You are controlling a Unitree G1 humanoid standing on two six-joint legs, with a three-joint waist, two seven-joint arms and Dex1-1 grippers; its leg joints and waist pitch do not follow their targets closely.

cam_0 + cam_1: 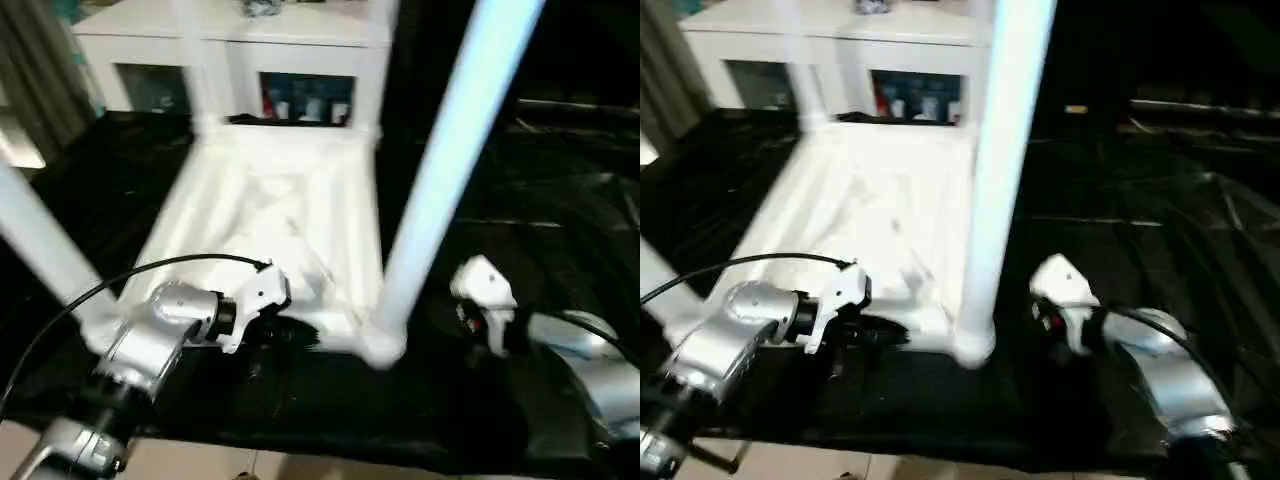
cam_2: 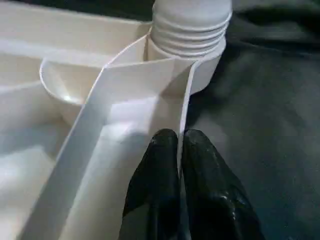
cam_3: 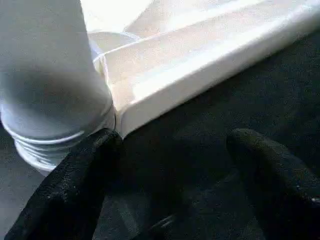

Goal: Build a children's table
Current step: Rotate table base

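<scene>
Both jaws are flanking the near leg (image 1: 440, 170) standing in the upturned tabletop (image 1: 270, 215) on black sheeting: left jaws (image 2: 179, 165) are pinching its thin rim, right jaws (image 3: 175, 165) are gaping empty, risking slippage and leg toppling.

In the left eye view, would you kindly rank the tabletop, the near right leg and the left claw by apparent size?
1. Tabletop, largest.
2. Near right leg, though nearness to the camera enlarges it.
3. Left claw, smallest.
</scene>
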